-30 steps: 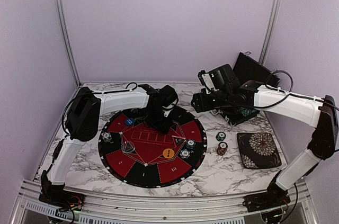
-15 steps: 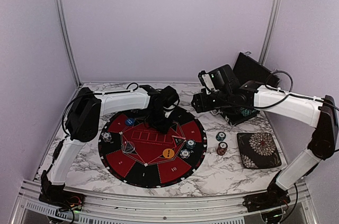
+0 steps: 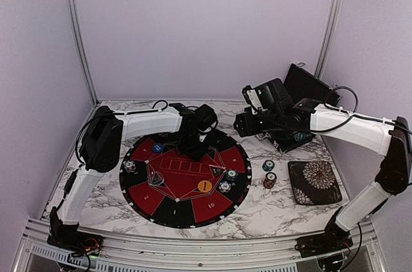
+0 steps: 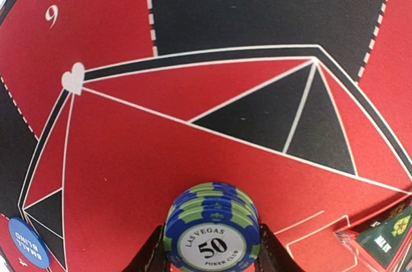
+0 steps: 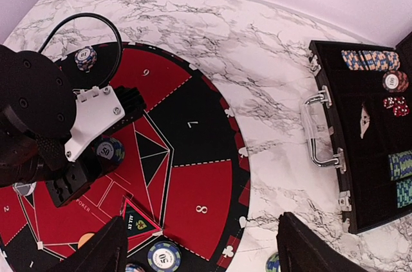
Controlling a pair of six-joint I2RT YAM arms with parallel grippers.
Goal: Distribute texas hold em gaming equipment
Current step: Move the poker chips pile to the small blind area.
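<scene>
My left gripper (image 4: 212, 249) is shut on a small stack of blue-and-green "50" poker chips (image 4: 212, 233), low over the red centre of the round mat (image 3: 183, 204). The top view shows this gripper (image 3: 193, 148) at the mat's far middle. The held stack also shows in the right wrist view (image 5: 108, 150). My right gripper (image 5: 203, 253) is open and empty, high over the mat's far right edge (image 3: 243, 124). Chip stacks (image 3: 131, 166) (image 3: 230, 174) (image 3: 224, 186), a blue button (image 3: 158, 148) and an orange button (image 3: 204, 186) lie on the mat. No playing cards show clearly.
Two chip stacks (image 3: 268, 165) (image 3: 270, 180) stand on the marble right of the mat. The flower-patterned tray (image 3: 314, 182) lies at the right. The open black case (image 5: 373, 130) with more chips is at the back right. A green "ALL IN" triangle (image 5: 138, 224) lies on the mat.
My left gripper has barely moved, with the chip stack still in it. The right arm has barely moved.
</scene>
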